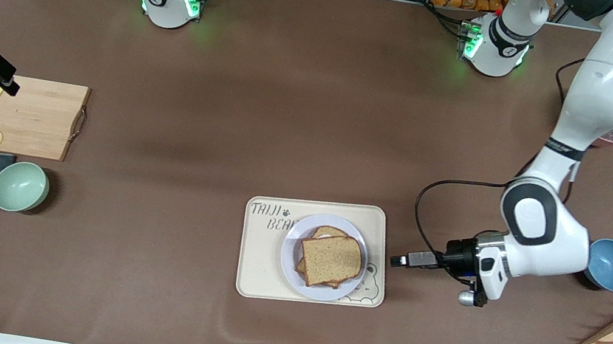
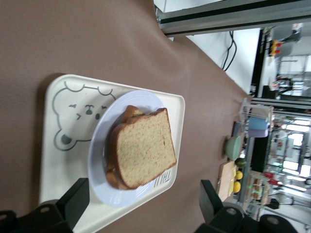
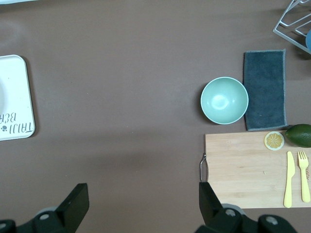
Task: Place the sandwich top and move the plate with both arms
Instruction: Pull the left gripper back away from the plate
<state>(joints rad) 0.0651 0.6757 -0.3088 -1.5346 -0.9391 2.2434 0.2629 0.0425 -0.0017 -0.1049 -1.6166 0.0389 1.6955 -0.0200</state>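
1. Already the sandwich top [image 1: 331, 258], a plain brown bread slice, lies flat on the lower slice, so that part of the task looks done.
2. Both slices sit on the plate [image 1: 292, 259], which rests on the cream bear tray [image 1: 255, 262] in the middle of the worktop [image 1: 317, 106]; the plate likely waits there to be lifted.
3. The left end effector [image 1: 398, 260] hovers well above the worktop just beside the tray's edge toward the left arm's end, fingers spread wide and empty, aimed at the plate, probably drawing back after placing the slice.
4. The right end effector [image 1: 10, 82] waits over the wooden cutting board [image 1: 38, 120] at the right arm's end, well apart from the plate, also wide open and empty.
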